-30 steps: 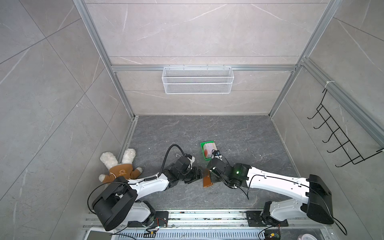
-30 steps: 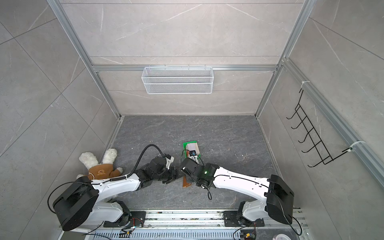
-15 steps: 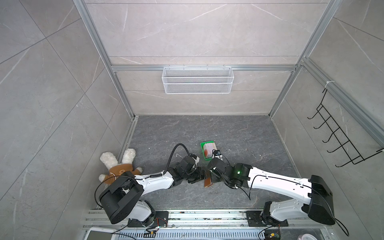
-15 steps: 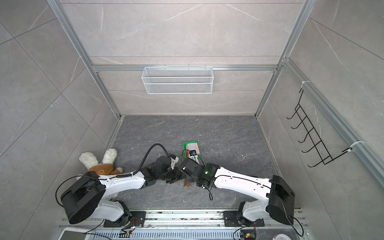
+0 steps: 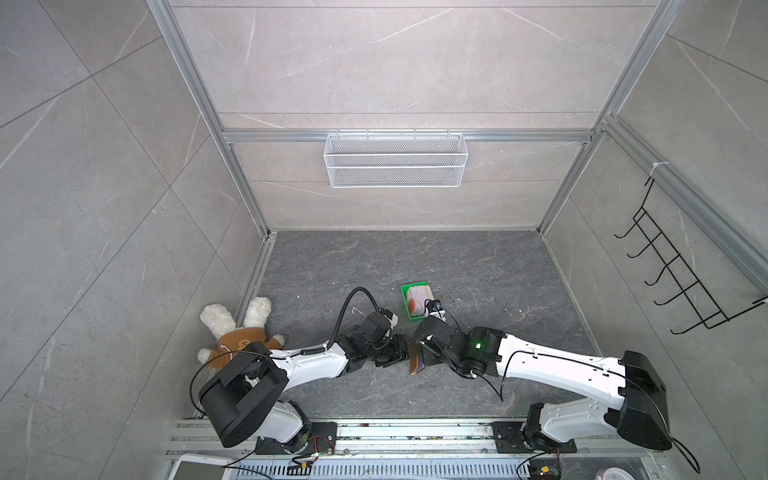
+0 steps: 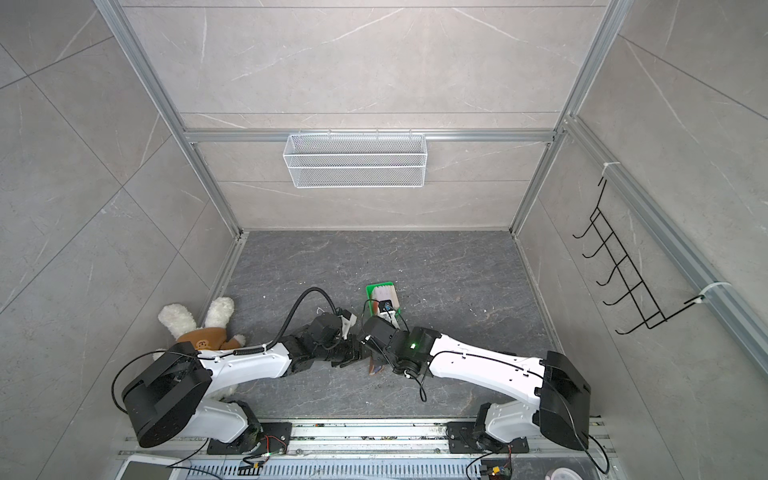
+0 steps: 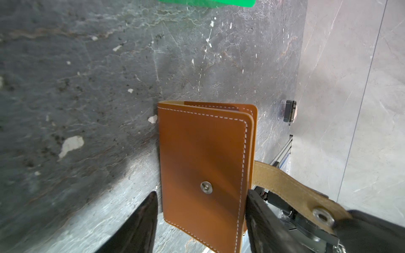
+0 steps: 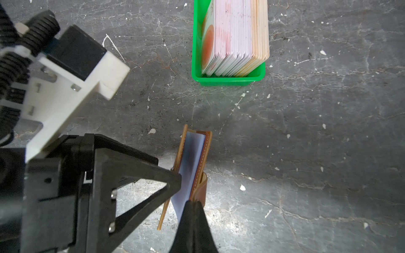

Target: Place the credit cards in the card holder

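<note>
The tan leather card holder stands on edge on the grey floor between both arms. My right gripper is shut on one leather cover, next to the light-blue panel. My left gripper is open, its jaws straddling the other cover; one finger touches the stitched edge and the other finger stands a sliver off. The snap tab hangs loose. The credit cards stand packed in a green tray just behind, also in both top views.
A plush toy lies by the left wall beside the left arm. A white wire basket hangs on the back wall and a black hook rack on the right wall. The metal rail runs along the front.
My left gripper has moved right up to the card holder, and its jaws have narrowed around the cover. The right gripper has kept its hold and stayed in place.
</note>
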`<state>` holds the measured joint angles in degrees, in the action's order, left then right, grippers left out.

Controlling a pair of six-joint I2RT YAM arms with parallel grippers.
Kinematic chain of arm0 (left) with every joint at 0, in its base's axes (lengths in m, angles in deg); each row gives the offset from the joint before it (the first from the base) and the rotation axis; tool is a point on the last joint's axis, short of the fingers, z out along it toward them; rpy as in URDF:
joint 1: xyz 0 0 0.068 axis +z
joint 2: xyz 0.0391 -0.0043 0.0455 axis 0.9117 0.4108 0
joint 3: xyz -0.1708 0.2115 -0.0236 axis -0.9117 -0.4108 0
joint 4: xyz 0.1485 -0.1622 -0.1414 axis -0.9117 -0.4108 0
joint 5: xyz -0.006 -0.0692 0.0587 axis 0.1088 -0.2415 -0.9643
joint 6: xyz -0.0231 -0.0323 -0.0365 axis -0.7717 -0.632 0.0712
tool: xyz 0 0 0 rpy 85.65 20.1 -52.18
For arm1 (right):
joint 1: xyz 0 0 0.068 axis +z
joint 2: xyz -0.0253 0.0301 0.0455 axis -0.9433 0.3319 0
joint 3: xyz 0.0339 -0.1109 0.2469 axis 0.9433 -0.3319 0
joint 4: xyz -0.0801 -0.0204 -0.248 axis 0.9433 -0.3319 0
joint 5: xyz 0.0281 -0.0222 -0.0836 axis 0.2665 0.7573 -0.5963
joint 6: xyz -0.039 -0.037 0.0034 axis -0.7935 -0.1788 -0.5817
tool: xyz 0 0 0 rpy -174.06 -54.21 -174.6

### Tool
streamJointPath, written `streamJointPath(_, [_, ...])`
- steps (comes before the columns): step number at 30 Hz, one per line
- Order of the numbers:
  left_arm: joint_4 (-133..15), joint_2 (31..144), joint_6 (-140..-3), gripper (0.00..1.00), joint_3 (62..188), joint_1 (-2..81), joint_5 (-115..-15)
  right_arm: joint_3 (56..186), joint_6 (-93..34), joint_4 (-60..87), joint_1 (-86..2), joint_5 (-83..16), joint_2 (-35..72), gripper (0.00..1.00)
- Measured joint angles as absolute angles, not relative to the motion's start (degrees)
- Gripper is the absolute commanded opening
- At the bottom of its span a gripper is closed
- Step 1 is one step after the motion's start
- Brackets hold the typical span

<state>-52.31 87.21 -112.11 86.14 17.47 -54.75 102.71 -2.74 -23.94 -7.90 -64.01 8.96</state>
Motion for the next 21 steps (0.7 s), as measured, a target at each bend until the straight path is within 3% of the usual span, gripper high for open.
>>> streamJointPath(21, [-62.0, 83.5, -110.9, 0.41, 87.6, 17.4, -59.9, 98.7, 0.5, -24.4, -7.5, -66.4, 8.2, 0.0])
